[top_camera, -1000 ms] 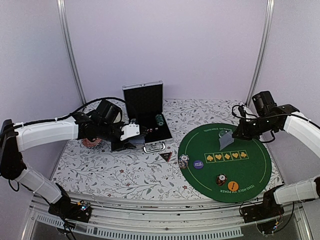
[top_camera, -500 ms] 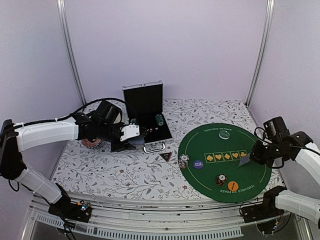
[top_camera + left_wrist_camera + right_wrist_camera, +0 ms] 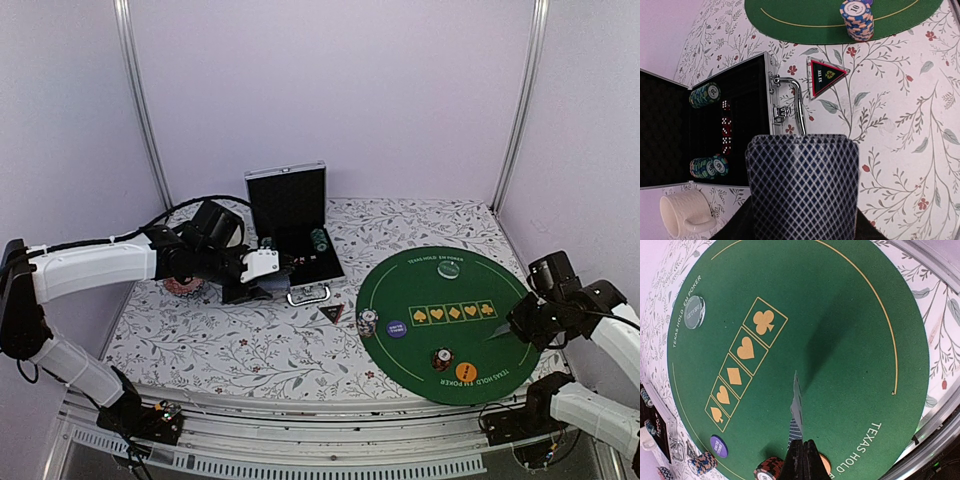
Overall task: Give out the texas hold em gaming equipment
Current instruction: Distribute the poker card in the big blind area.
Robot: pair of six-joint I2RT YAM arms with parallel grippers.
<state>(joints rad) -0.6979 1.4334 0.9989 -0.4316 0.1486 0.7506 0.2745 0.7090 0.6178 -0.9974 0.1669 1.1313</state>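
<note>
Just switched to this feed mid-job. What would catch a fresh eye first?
The round green poker mat, right of centre, dominates, with the right fingers pinching a single card edge-on over its near-right part. On the left, the left fingers grip a blue-diamond-backed deck beside the open black case at the back centre.

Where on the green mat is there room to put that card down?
The green mat is bare between the row of suit boxes and its right edge, under the card. Also bare between the grey disc and the boxes. Crowded: the near edge, with chip stacks, purple disc and orange disc.
</note>
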